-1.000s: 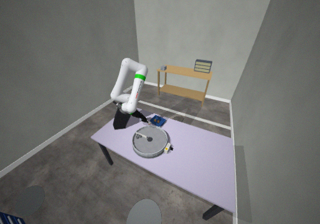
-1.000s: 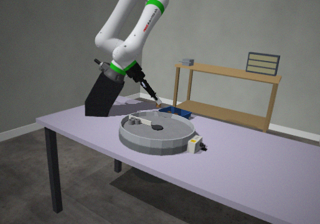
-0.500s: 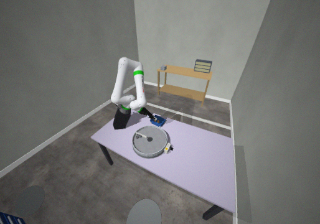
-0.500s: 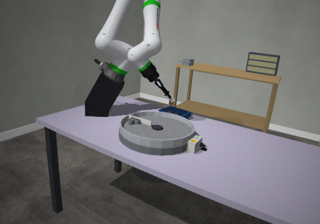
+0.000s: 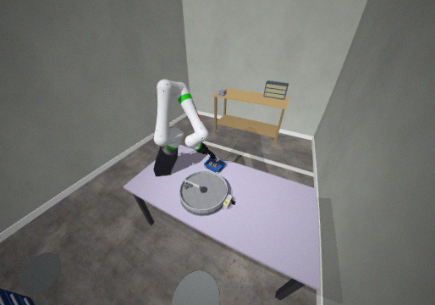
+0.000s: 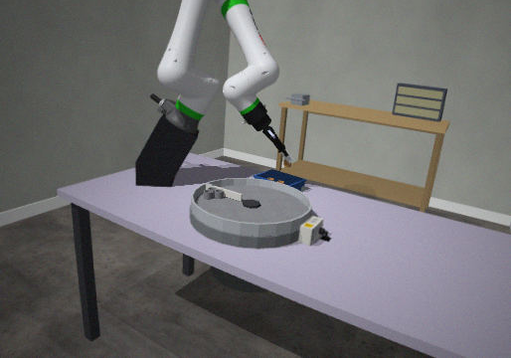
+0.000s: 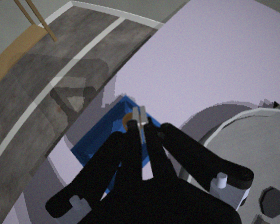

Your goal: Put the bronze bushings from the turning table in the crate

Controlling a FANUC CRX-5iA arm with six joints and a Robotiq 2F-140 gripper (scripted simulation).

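Note:
My gripper (image 5: 217,159) (image 6: 288,159) (image 7: 140,114) is shut on a bronze bushing (image 6: 287,164) (image 7: 126,120), which shows at one side of the fingertips. It holds the bushing above the blue crate (image 5: 213,169) (image 6: 296,185) (image 7: 93,139). Two more bronze bushings lie in the crate, one bushing (image 5: 211,164) (image 6: 270,179) beside the other bushing (image 5: 215,164) (image 6: 280,182). In the wrist view the fingers hide part of the crate. Grey steel bushings (image 5: 187,185) (image 6: 219,194) stand close together on the round grey turning table (image 5: 211,202) (image 6: 254,234) (image 7: 226,150), beside its pale bar.
The turning table has a raised rim and stands close to the crate. A white box (image 5: 228,202) (image 6: 311,231) with a black knob sits at the turning table's rim. A wooden shelf (image 5: 250,96) (image 6: 363,113) stands behind the lilac work table (image 5: 271,219) (image 6: 398,263).

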